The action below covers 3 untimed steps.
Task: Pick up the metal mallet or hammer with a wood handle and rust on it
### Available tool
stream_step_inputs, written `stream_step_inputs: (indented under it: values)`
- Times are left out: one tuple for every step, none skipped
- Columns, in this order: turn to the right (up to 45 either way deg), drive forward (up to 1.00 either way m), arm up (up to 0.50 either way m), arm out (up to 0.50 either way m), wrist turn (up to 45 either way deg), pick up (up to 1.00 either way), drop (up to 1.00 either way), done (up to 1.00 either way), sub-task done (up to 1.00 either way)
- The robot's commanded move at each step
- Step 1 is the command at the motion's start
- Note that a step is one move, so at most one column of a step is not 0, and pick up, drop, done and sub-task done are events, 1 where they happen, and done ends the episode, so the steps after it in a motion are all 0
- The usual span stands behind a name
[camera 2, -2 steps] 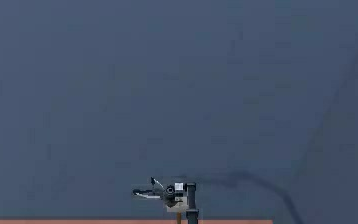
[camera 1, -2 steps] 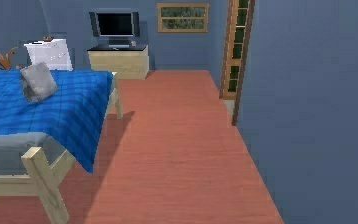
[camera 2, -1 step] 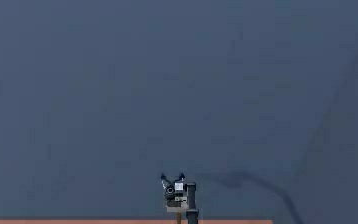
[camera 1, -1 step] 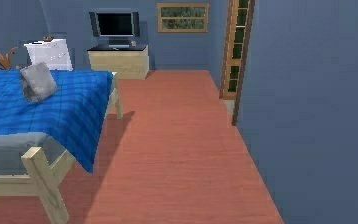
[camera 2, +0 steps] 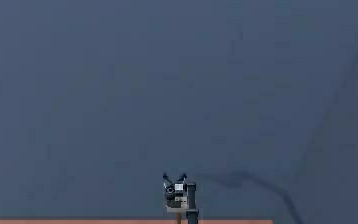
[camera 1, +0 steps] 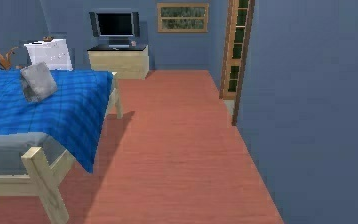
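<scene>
Forward over bed [camera 1: 49, 112], sideways onto wall [camera 2: 137, 90]

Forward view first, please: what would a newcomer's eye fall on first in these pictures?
The bed with its bright blue checked cover stands at the forward view's left. Against the far wall a television sits on a pale cabinet, a framed picture to its right. In the arm side view the hand shows at the bottom edge before a blue wall.

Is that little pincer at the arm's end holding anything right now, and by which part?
Nothing is held: the small dark pincer has just the plain blue-grey wall behind its tips.
</scene>
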Motion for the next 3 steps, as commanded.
stream_step_inputs:
  values:
    - [0.0,0.00,-0.30,0.00,0.0,0.00,0.00,0.00,0.00]
    - [0.0,0.00,0.00,0.00,0.0,1.00,0.00,0.00,0.00]
    - [0.0,0.00,0.10,0.00,0.0,0.00,0.00,0.00,0.00]
